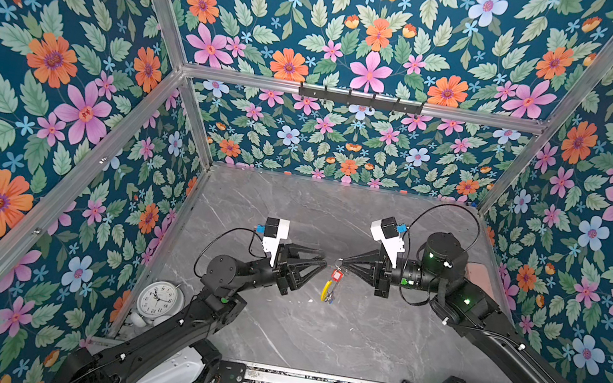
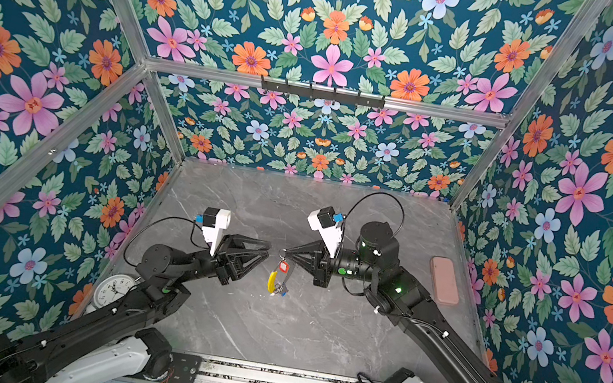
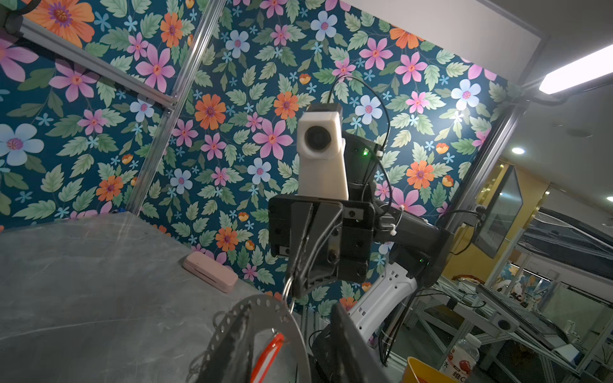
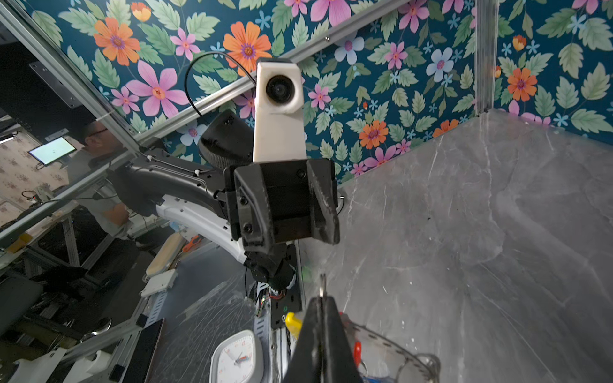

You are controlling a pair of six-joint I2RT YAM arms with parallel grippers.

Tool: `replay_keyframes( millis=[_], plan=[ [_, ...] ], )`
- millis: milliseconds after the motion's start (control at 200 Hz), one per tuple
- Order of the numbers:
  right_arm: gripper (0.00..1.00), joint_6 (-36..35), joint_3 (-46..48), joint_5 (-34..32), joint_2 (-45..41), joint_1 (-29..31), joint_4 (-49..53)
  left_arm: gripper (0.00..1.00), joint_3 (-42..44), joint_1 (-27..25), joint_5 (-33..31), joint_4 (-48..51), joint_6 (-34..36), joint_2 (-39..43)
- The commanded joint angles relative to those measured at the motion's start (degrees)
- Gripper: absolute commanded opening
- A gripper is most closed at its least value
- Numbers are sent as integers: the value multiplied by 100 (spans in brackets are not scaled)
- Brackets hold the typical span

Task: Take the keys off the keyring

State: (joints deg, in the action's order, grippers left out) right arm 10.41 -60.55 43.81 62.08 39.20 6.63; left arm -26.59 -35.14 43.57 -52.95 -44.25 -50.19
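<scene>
left gripper (image 4: pixel 293 219): fingers apart, nothing between them, tips aimed straight across at the other arm
gap: tiny. In both top views the two sets of tips sit just beside each other and don't touch
keyring (image 1: pixel 327 291): dangles right at that gap, off the right arm's tips and down toward the table (image 1: pixel 313 341). Its low end hangs well clear of the surface
long axis: top to bottom, so it runs crosswise to the way the left fingers point
keys: red-tag key (image 1: pixel 337 276) is up close under the pinch, blue-tag key (image 1: pixel 328 300) is way down at the low end
right gripper (image 1: pixel 340 262): clamped shut on the keyring's top, by one small loop (image 3: pixel 288 291) from the look of it
my read: the right arm is just the holder. The left is free and about as close as it gets, so grabbing a key falls to it, but both keys hang below its tips, so it'd need to dip first
</scene>
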Motion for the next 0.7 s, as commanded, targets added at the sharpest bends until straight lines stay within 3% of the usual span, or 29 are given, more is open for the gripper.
replay_keyframes(
  millis=[0, 225, 695],
  plan=[
    [0, -566, -183, 94, 31, 9, 788, 39, -129, 46, 227, 743, 254, 75],
    [0, -818, -459, 120, 126, 8, 1248, 38, -522, 42, 592, 1331, 590, -96],
    [0, -1292, -1007, 236, 449, 7, 2106, 31, -839, -141, 1012, 1440, 676, -559]
  ],
)
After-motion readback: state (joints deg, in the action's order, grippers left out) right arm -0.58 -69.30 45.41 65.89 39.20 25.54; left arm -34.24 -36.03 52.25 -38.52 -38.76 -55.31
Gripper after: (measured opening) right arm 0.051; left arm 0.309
